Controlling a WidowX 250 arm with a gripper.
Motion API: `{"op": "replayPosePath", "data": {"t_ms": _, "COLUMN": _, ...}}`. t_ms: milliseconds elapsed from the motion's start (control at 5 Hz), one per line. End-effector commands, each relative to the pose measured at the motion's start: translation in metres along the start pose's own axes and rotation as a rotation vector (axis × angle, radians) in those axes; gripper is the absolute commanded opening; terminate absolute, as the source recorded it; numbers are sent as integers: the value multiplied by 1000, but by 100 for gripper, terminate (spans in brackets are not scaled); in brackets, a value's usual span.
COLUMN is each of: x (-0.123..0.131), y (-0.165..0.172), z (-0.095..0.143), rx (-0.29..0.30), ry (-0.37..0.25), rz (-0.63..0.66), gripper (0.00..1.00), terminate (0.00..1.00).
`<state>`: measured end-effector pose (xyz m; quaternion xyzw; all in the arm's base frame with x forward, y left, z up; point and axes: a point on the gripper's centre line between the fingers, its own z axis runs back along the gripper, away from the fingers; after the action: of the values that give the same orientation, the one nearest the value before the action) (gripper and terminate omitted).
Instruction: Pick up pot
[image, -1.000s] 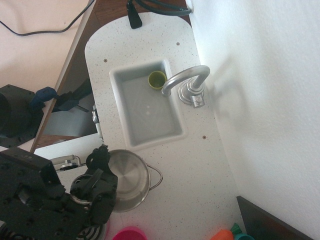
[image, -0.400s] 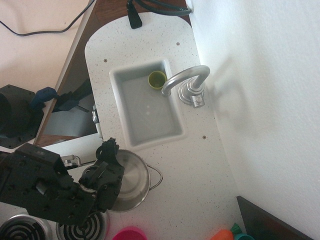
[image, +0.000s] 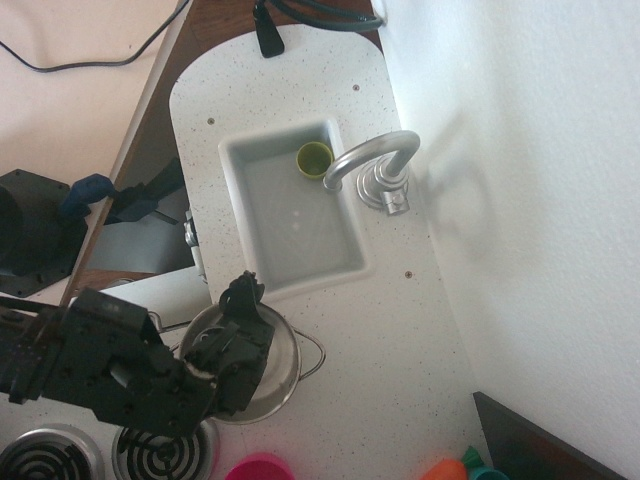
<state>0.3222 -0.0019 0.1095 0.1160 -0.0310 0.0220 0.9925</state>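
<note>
The pot (image: 282, 362) is a round shiny steel toy pot with a thin wire loop handle (image: 313, 355) on its right side. It stands on the white speckled counter (image: 400, 330) just in front of the sink. My black gripper (image: 240, 335) hangs over the pot's left half and hides most of its inside and its left handle. The fingertips point toward the sink. I cannot tell whether the jaws are open or shut, or whether they touch the pot.
A white sink (image: 295, 215) holds a small yellow-green cup (image: 314, 158) under a silver faucet (image: 375, 165). Stove burners (image: 160, 455) lie at the bottom left. A pink bowl (image: 260, 468) sits at the bottom edge, orange and teal toys (image: 462, 467) to its right. A white wall (image: 520, 200) stands at right.
My gripper and arm have moved right and toward the sink, from the pot's left rim to over its middle. The pot has stayed in place.
</note>
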Motion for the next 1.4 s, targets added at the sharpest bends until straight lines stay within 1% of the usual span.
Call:
{"op": "replayPosePath", "data": {"t_ms": 0, "x": -1, "y": 1, "z": 3, "rx": 4, "ry": -33, "rz": 10, "gripper": 100, "terminate": 0}}
{"op": "replayPosePath", "data": {"t_ms": 200, "x": 0, "y": -3, "z": -6, "rx": -4, "ry": 9, "rz": -43, "gripper": 100, "terminate": 0}}
{"op": "replayPosePath", "data": {"t_ms": 400, "x": -7, "y": -6, "z": -15, "rx": -28, "ry": 66, "rz": -56, "gripper": 100, "terminate": 0}}
{"op": "replayPosePath", "data": {"t_ms": 600, "x": -21, "y": -16, "z": -11, "rx": -61, "ry": 73, "rz": -82, "gripper": 100, "terminate": 0}}
{"op": "replayPosePath", "data": {"t_ms": 800, "x": -23, "y": -16, "z": -14, "rx": -63, "ry": 87, "rz": -106, "gripper": 100, "terminate": 0}}
{"op": "replayPosePath", "data": {"t_ms": 1000, "x": -21, "y": -15, "z": -13, "rx": -86, "ry": 53, "rz": -99, "gripper": 100, "terminate": 0}}
{"op": "replayPosePath", "data": {"t_ms": 1200, "x": -23, "y": -13, "z": -12, "rx": -154, "ry": -30, "rz": -133, "gripper": 100, "terminate": 0}}
